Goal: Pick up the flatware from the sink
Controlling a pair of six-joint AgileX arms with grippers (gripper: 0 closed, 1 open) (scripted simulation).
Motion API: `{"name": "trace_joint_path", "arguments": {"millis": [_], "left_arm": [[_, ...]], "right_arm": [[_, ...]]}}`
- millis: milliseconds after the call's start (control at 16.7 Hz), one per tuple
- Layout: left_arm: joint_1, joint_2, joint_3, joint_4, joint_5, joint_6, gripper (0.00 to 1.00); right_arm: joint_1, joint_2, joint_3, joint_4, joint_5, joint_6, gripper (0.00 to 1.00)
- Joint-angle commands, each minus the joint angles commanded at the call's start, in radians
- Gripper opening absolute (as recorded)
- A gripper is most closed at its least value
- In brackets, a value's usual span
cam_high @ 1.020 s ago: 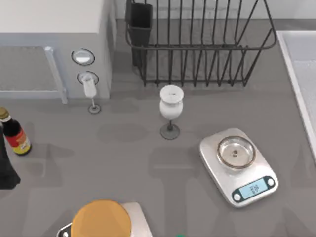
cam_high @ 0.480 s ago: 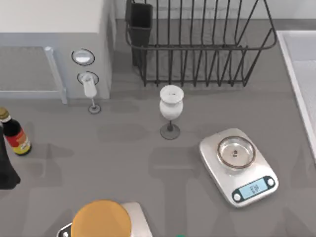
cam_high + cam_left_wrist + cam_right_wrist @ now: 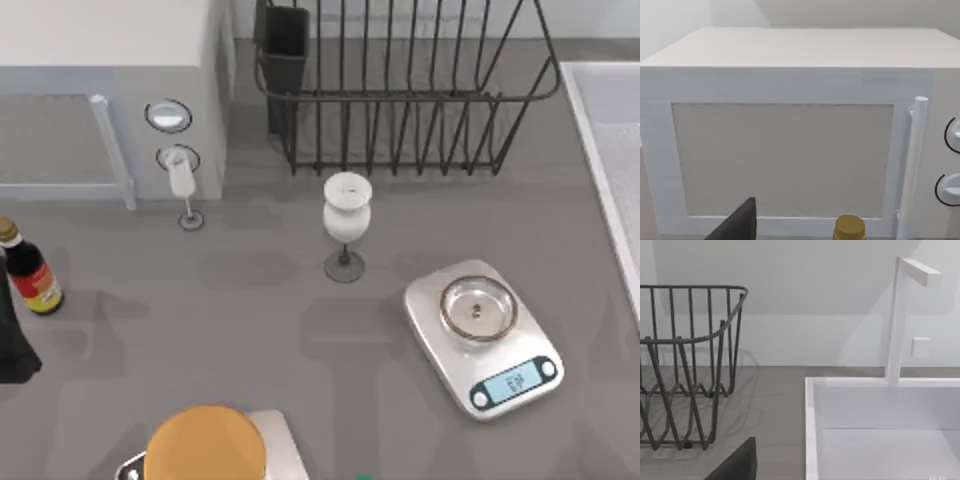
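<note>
1. Sink [image 3: 608, 150] at right edge of surface [image 3: 250, 320], next to black wire rack [image 3: 400, 90]; in right wrist view, white basin [image 3: 880, 410] with tall tap [image 3: 900, 315] behind.
2. Flatware: can't tell where.
3. Left hand: dark tip [image 3: 737, 225] facing microwave [image 3: 790, 125]; open or closed, can't tell.
4. Right hand: dark tip [image 3: 737, 465] near rack [image 3: 685, 365] and sink; can't tell either.
5. White stem glass [image 3: 346, 225] mid surface, scale [image 3: 482, 335] to its right, sauce bottle [image 3: 28, 268] far left.

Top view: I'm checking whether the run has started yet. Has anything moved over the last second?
Nothing visibly changed. The stemmed glass, kitchen scale, dish rack, sauce bottle and microwave sit where they were, and the sink rim at the table's right looks the same.
</note>
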Motion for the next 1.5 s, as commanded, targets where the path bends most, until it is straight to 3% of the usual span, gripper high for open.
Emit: {"name": "trace_joint_path", "arguments": {"millis": [480, 1500], "left_arm": [[0.000, 0.000, 0.000, 0.000, 0.000, 0.000, 1.00], [0.000, 0.000, 0.000, 0.000, 0.000, 0.000, 1.00]], "right_arm": [[-0.055, 0.402, 0.346, -0.202, 0.002, -0.055, 1.00], [-0.284, 1.994, 1.717, -1.038, 0.005, -0.267, 1.00]]}}
